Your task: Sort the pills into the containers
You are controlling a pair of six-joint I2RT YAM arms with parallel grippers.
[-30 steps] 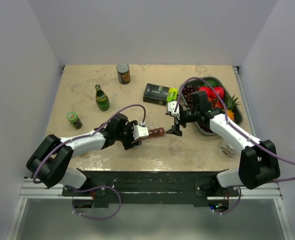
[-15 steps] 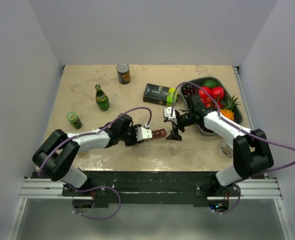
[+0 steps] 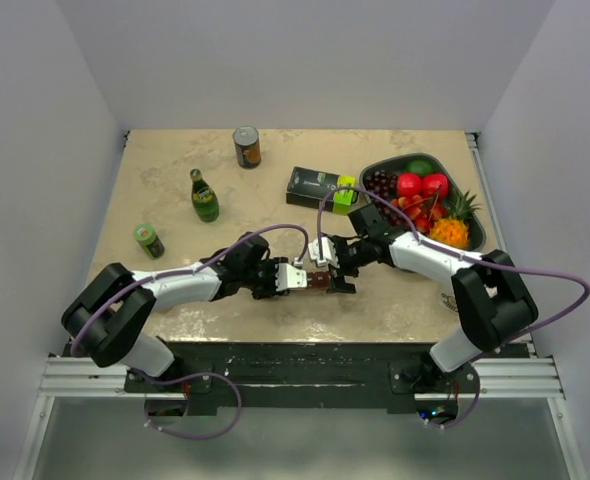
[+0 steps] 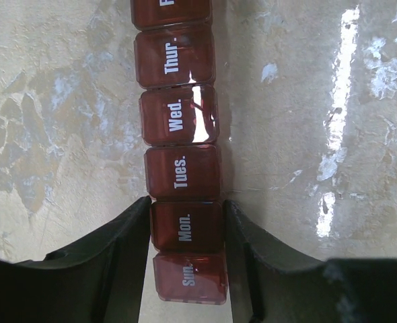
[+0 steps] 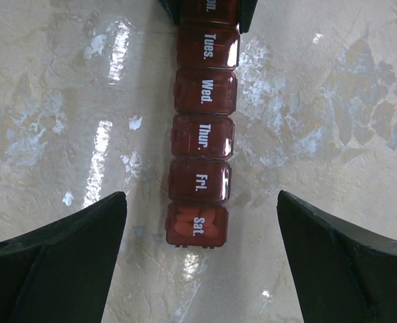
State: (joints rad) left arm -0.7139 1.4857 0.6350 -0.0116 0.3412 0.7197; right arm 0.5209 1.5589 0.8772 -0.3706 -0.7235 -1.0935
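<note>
Worktop [image 3: 155, 180] – beige, marbled, glossy, walled in white on three sides.

Left arm [image 3: 175, 285] – reaches from the near left toward the centre. Its jaws are clamped on the containers, one finger [image 4: 111, 262] pressed to each side of the "Mon." compartment.

Right arm [image 3: 430, 258] – reaches from the near right toward the centre. Its jaws stand wide apart on either side of the strip's "Sat." end, touching nothing.

Fruit tray [image 3: 420, 155] – grey, far right, holding red, dark, green and orange fruit.

Black-and-green box [image 3: 313, 187] – flat, just left of the tray.

Green bottle [image 3: 204, 196] – upright, left of centre.

Can [image 3: 246, 146] – upright, far side, left of the box.

Small green jar [image 3: 148, 240] – upright, left side, nearer than the bottle.

Containers [image 3: 318, 279] – a dark red strip of day-labelled compartments, near the centre, running left to right between the two arm tips. "Sun." lies at the left arm's end, "Sat." at the right arm's end. Whether it rests on the worktop or is held just above it cannot be told.

Pills [image 5: 185, 225] – orange, seen through the lid of the "Sat." compartment.
</note>
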